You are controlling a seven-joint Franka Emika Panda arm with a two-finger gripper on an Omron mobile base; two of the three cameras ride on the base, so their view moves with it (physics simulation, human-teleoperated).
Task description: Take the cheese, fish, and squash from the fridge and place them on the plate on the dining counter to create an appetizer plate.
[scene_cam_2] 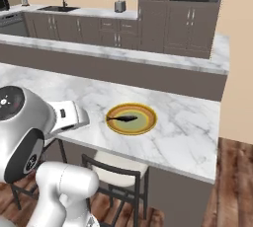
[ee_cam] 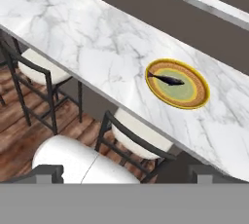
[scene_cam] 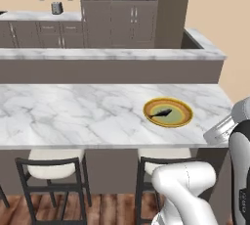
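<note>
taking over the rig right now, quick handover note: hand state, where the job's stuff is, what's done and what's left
Hand: open and empty, pulled back from the dining counter, above the stools.
Plate: on the dining counter, towards its right end.
Fish: lying on the plate, on its left part in the left base view.
Done: the fish is on the plate.
Left: cheese and squash are not on the plate; they have to be fetched from the fridge and set beside the fish.
</note>
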